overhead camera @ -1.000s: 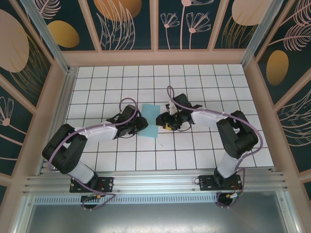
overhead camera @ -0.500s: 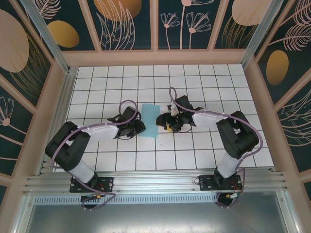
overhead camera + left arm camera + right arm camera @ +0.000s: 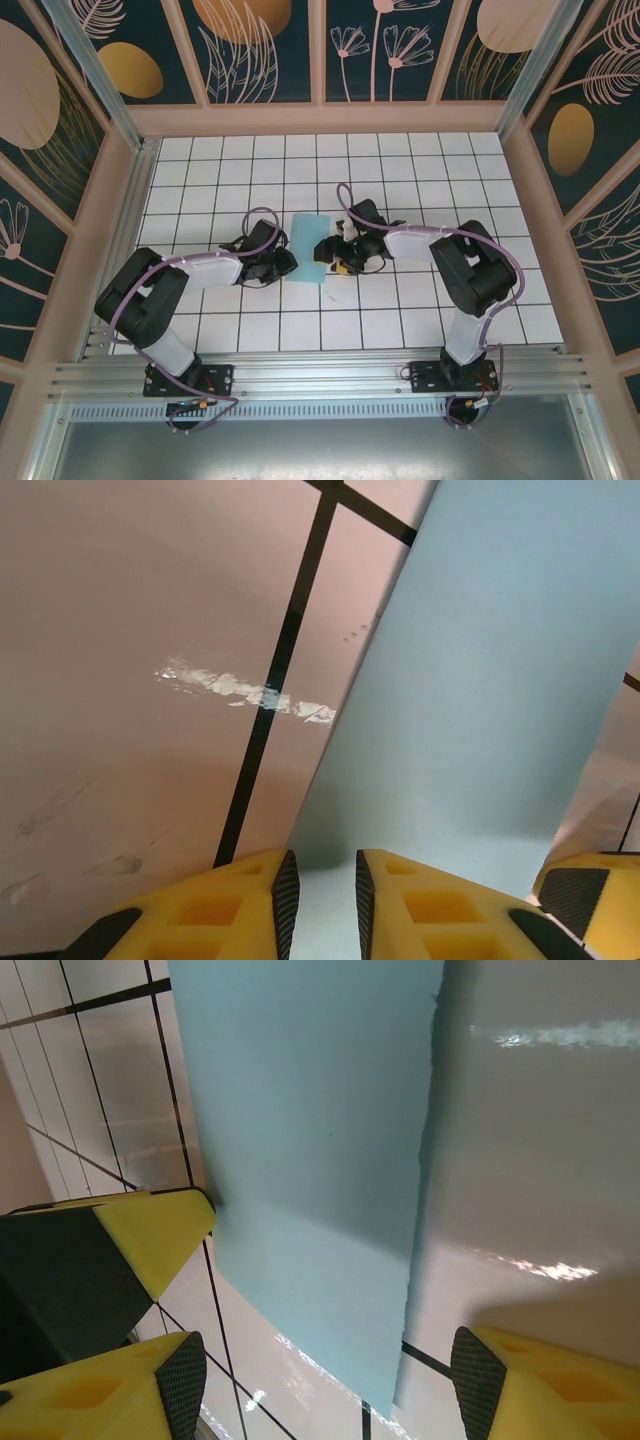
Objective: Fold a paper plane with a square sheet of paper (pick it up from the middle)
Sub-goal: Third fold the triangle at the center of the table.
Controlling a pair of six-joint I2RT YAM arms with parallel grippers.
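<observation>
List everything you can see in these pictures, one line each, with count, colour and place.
sheet of paper: one, light turquoise, lying in the middle of the table between the end effectors
table: one, white tiles with black grid lines, beneath everything
wall panels: several, dark teal with floral prints, around the table
metal rail: one, silver, near edge
arms: two, black and white, bases at the near edge
left end effector: one, yellow fingers close together, at the paper's left edge
right end effector: one, yellow fingers wide apart, at the paper's right edge
</observation>
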